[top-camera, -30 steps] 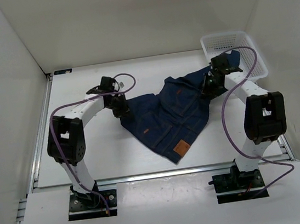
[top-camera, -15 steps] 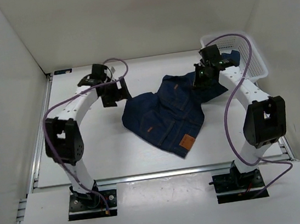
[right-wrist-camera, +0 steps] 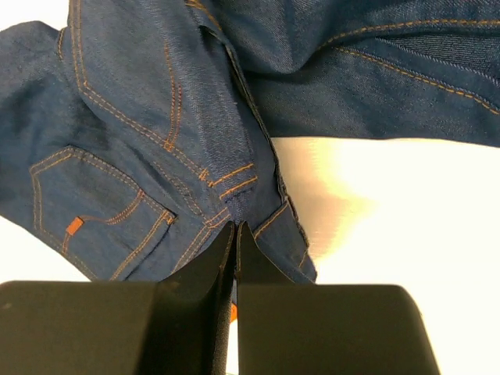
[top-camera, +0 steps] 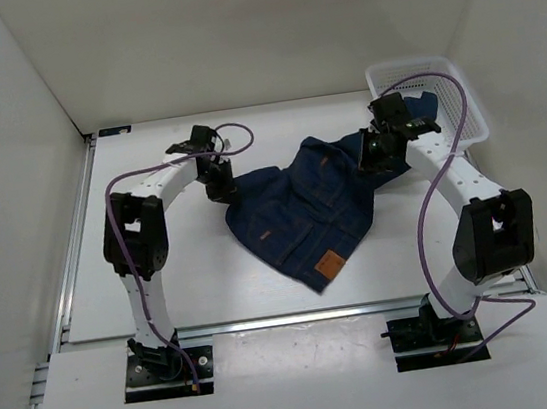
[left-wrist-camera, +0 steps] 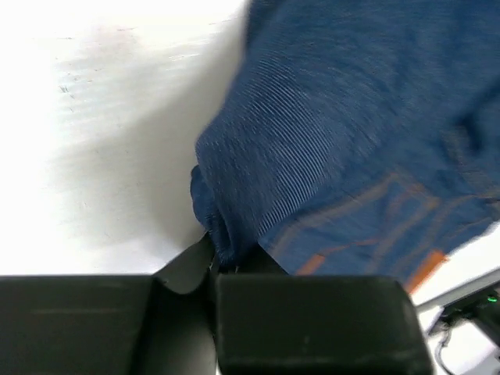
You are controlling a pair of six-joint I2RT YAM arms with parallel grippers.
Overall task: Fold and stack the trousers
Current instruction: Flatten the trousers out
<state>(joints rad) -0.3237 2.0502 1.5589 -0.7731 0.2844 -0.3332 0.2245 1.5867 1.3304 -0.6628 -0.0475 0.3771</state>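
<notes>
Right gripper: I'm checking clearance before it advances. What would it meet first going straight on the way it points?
The trousers: the shut right gripper points at denim by an orange-stitched seam. Depth is unclear; its tips may already touch it.

Both arms reach forward, elbows up, wrists tipped down and angled inward. Left gripper [top-camera: 218, 183] nipped onto a fold of the trousers [top-camera: 300, 216]. Right gripper [top-camera: 372, 151] fingers pressed tight together, pinching their edge.

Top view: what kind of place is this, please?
Probably a robot test cell, not a home: white walls box in a table, two arms bolted at its near edge.
</notes>
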